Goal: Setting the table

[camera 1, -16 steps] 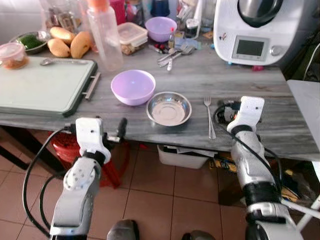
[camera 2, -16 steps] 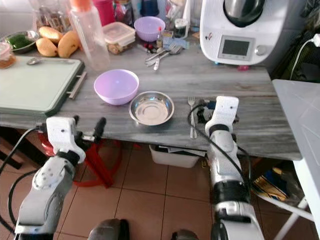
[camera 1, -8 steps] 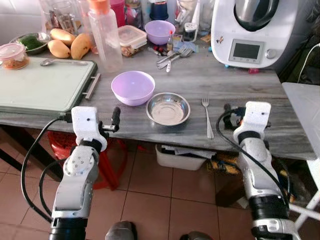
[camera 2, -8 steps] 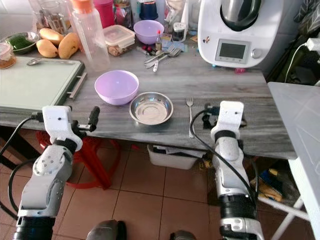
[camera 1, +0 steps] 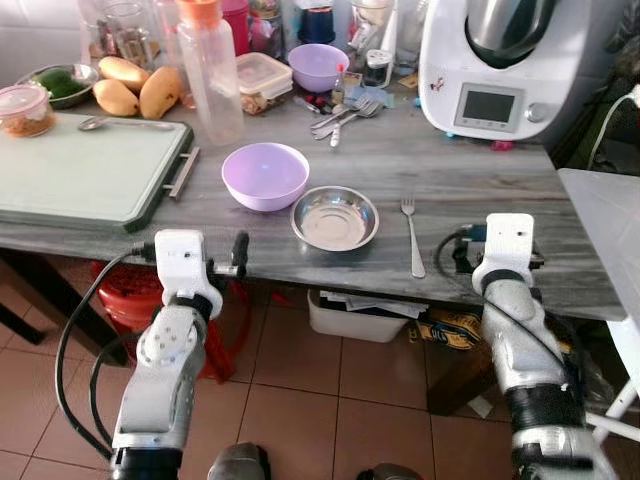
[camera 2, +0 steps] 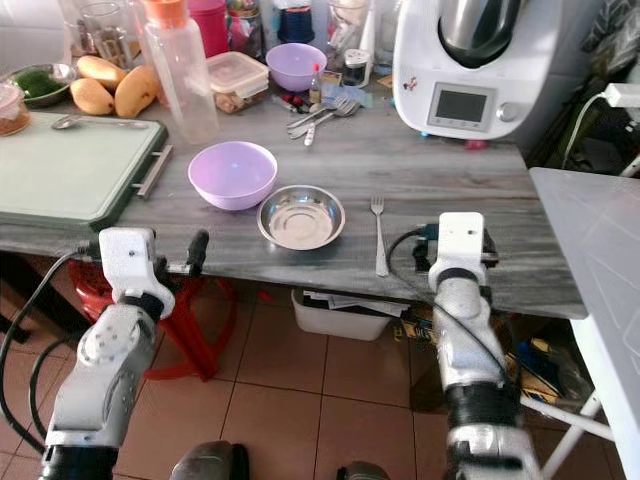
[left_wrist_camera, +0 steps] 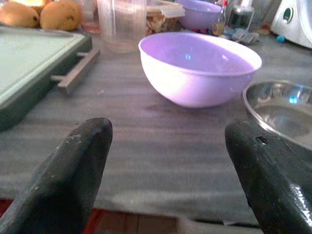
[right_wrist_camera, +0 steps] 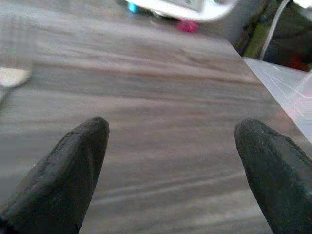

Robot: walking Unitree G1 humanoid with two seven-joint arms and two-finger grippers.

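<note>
Grey tabletop (camera 1: 480, 170) carried the placed fork (camera 1: 412, 235); the right hand (right_wrist_camera: 168, 170) had withdrawn beside it, both hands wide open and empty.

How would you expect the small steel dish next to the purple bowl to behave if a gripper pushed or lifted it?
The steel dish looks thin and shallow, so probably light and prone to skidding on the smooth table. Its polished, sloping rim may slip between fingers. Being wide and low, it seems unlikely to tip or break.

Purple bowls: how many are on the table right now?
2. The near purple bowl sits beside the steel dish; the far purple bowl is at the back among clutter, which may hide others.
</note>
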